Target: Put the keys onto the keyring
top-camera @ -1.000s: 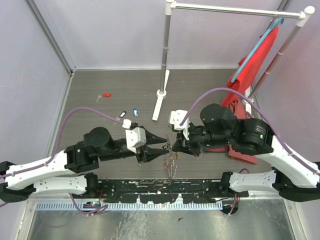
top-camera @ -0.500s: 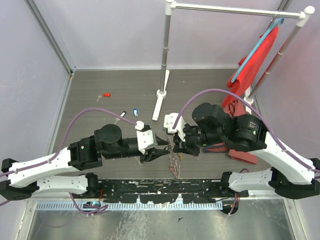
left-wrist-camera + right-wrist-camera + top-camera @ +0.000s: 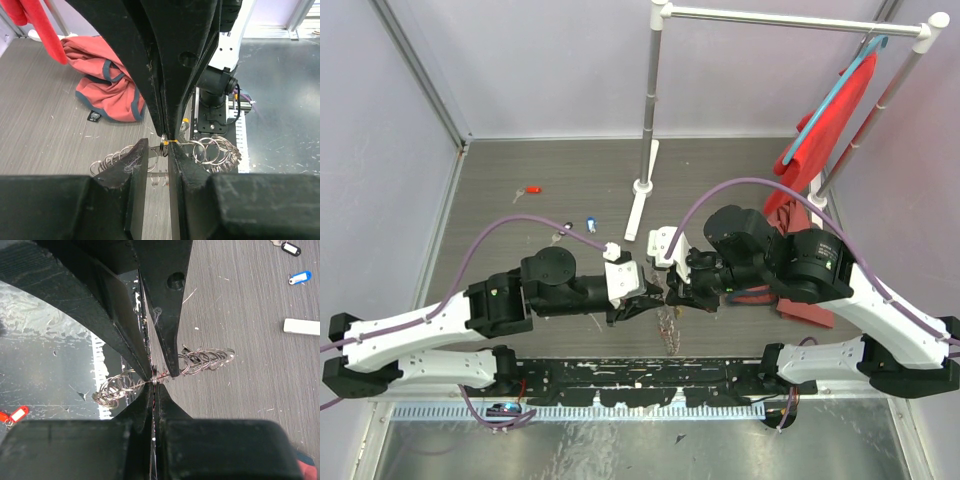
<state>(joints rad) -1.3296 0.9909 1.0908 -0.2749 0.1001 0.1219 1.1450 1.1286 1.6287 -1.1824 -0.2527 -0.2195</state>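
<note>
Right hand (image 3: pixel 672 293): fully closed, fingertips pinched on the wire of the keyring (image 3: pixel 667 325). In the right wrist view, the two fingers meet with no gap, and the ring's small silvery loops spread out to either side of the pinch point. Left hand (image 3: pixel 653 296): partly open, tip to tip with the right hand at the table's middle front. In the left wrist view its fingers (image 3: pixel 135 170) stand a narrow gap apart, one on each side of the pinch point. Whether either finger touches the ring cannot be told. A small yellow piece (image 3: pixel 175 142) shows at the pinch point, just beside the left hand's right finger. What it is cannot be told. Keyring position: hanging from the right hand between the two arms, near the front edge of the table (image 3: pixel 540 160), with most of its loops below the fingertips. The lowest loops hang clear of the table. A red key (image 3: pixel 532 190), a black key (image 3: pixel 290 249) and a blue key (image 3: pixel 591 226) lie on the table, well apart from both hands. The red one is farthest left and the black and blue ones are near each other. A rack (image 3: pixel 650 100) stands behind the hands. A red cloth (image 3: pixel 107 95) lies crumpled on the table at the right.
</note>
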